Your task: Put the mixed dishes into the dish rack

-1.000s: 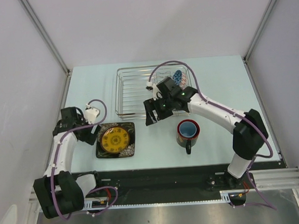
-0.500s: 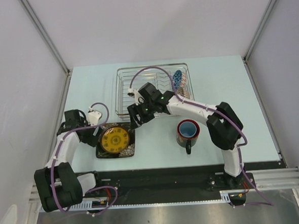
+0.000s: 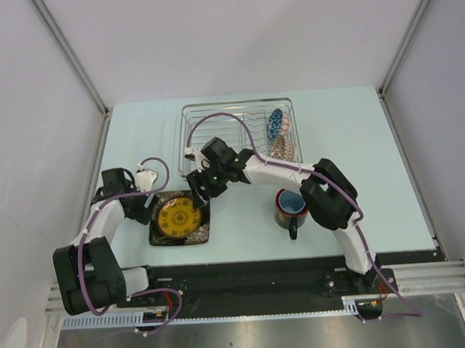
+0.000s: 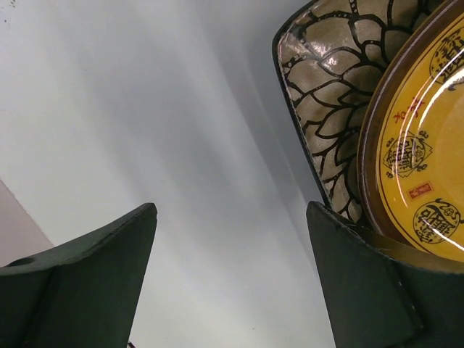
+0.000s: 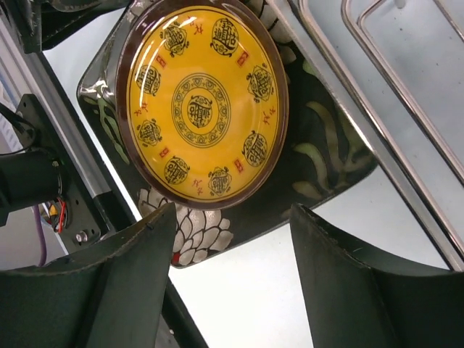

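The round yellow plate (image 3: 179, 216) lies on the square black floral plate (image 3: 197, 235) at the near left of the table. My right gripper (image 3: 199, 190) is open and empty, just above the plates' far right corner; its wrist view shows the yellow plate (image 5: 199, 105) and black plate (image 5: 319, 159) under its gripper (image 5: 233, 210). My left gripper (image 3: 142, 210) is open and empty at the black plate's left edge (image 4: 326, 94), its gripper (image 4: 232, 243) over bare table. The blue bowl (image 3: 275, 124) and brown-speckled bowl (image 3: 282, 149) stand in the dish rack (image 3: 213, 112). The mug (image 3: 292, 204) stands on the table.
The rack's front wire rim (image 5: 377, 94) runs close behind the plates. The mug's handle (image 3: 292, 230) points toward the near edge. Grey walls enclose the table on the left, back and right. A black rail runs along the near edge (image 3: 246, 272).
My right arm has swung left from the rack's front to above the plates' corner. My left gripper has edged closer to the black plate's left side.
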### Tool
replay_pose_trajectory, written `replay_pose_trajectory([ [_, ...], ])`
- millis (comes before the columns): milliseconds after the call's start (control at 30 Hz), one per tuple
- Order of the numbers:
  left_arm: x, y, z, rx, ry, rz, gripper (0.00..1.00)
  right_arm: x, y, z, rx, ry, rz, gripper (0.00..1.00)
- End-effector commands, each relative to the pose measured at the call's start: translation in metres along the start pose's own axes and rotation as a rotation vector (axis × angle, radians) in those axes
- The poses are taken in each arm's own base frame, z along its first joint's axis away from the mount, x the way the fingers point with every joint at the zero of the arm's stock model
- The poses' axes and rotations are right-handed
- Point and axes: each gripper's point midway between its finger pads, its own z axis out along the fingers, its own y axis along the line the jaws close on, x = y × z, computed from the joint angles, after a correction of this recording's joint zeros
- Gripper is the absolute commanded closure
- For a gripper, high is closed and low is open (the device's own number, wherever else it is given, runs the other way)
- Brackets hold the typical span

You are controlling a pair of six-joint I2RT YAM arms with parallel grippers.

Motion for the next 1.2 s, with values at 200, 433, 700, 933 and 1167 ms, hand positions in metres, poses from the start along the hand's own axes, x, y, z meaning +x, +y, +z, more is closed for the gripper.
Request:
replay_pose_trajectory([
  [200, -0.012, -0.005, -0.004, 0.02, -0.04, -0.007, 0.1, 0.029, 0.001, 0.026, 0.025, 0.029, -0.121, 0.33],
  [433, -0.015, -0.004, -0.012, 0.013, -0.04, -0.007, 0.1, 0.039, 0.0, 0.029, 0.059, 0.0, -0.157, 0.32],
  [700, -0.021, -0.007, -0.021, 0.004, -0.056, 0.01, 0.09, 0.044, 0.005, 0.043, 0.05, -0.013, -0.14, 0.34],
  [933, -0.02, -0.026, -0.013, 0.023, -0.042, 0.045, 0.1, 0.042, 0.0, 0.049, 0.076, -0.038, -0.12, 0.39],
  [1167, -0.003, -0.024, -0.024, -0.007, -0.002, 0.187, 0.07, 0.039, -0.004, 0.049, 0.101, -0.047, -0.11, 0.43],
])
